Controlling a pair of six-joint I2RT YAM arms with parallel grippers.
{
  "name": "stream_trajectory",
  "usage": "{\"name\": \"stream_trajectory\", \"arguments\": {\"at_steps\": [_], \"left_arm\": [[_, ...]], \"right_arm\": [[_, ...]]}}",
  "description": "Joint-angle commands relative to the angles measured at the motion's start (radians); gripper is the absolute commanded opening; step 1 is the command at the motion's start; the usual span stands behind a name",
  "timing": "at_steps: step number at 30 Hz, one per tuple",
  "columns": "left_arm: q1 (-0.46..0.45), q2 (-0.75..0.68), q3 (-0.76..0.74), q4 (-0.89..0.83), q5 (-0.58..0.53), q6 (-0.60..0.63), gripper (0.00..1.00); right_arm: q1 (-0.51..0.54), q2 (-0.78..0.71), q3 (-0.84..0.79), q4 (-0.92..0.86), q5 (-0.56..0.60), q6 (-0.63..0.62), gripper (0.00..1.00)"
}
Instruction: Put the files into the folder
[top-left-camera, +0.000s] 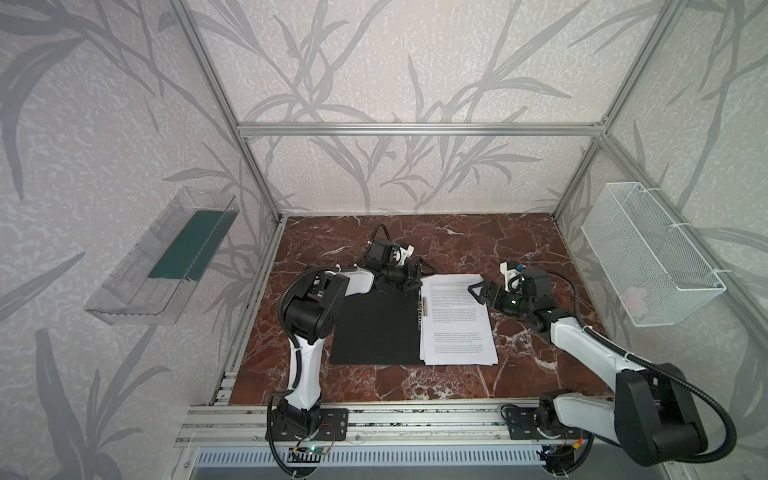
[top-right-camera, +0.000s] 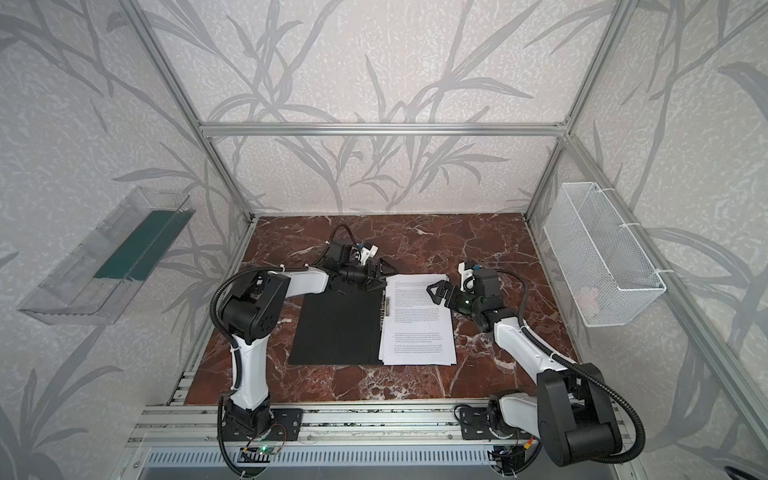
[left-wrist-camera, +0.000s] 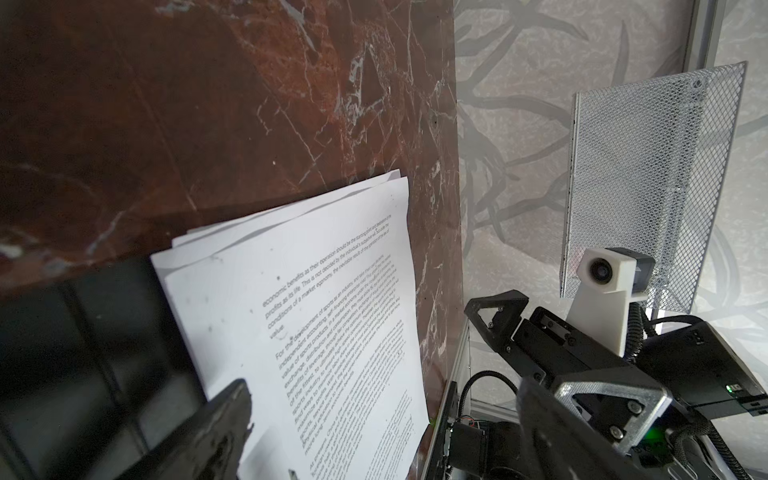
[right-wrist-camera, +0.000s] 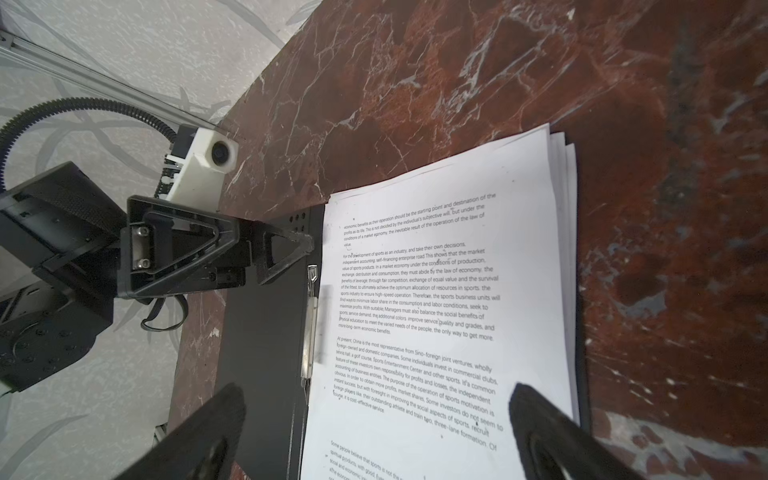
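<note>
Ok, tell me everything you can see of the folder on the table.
The folder lies open and flat on the marble table, its thin, matte black inside facing up. A metal clip runs along its spine. Its left half is bare; the files lie stacked on its right half. The open left gripper hangs at its far edge; contact unclear.

Two arms: glossy white link shells (top-left-camera: 305, 365), matte black joint housings (top-left-camera: 311, 316), ribbed black cable conduit (right-wrist-camera: 75, 107) alongside. The left gripper (top-left-camera: 417, 276) and right gripper (top-left-camera: 475, 293) have black triangular open-frame fingers (right-wrist-camera: 306, 244); behind the jaws, silver screws (right-wrist-camera: 143, 230) and a white camera bracket (right-wrist-camera: 203, 170).
</note>
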Motion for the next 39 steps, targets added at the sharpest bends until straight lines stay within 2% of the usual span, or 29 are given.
{"name": "stream_trajectory", "arguments": {"at_steps": [1,3,8,20,30,39], "left_arm": [[0.013,-0.016,-0.003,-0.051,-0.030,0.035,0.99],[0.015,-0.019,0.002,-0.099,-0.063,0.069,0.99],[0.015,-0.011,0.000,-0.108,-0.065,0.084,0.99],[0.013,-0.005,-0.060,-0.055,-0.008,0.058,0.99],[0.007,-0.012,-0.089,0.102,0.055,-0.043,0.99],[-0.002,-0.061,-0.116,0.123,0.049,-0.054,0.99]], "right_arm": [[0.003,0.010,-0.006,0.029,-0.028,0.005,0.99],[0.004,0.012,-0.006,0.028,-0.025,0.004,0.99],[0.005,0.019,-0.005,0.033,-0.033,0.005,0.99],[0.006,0.046,0.000,0.041,-0.042,0.010,0.99],[0.008,0.058,0.001,0.048,-0.045,0.013,0.99],[0.009,0.067,0.000,0.059,-0.054,0.016,0.99]]}}
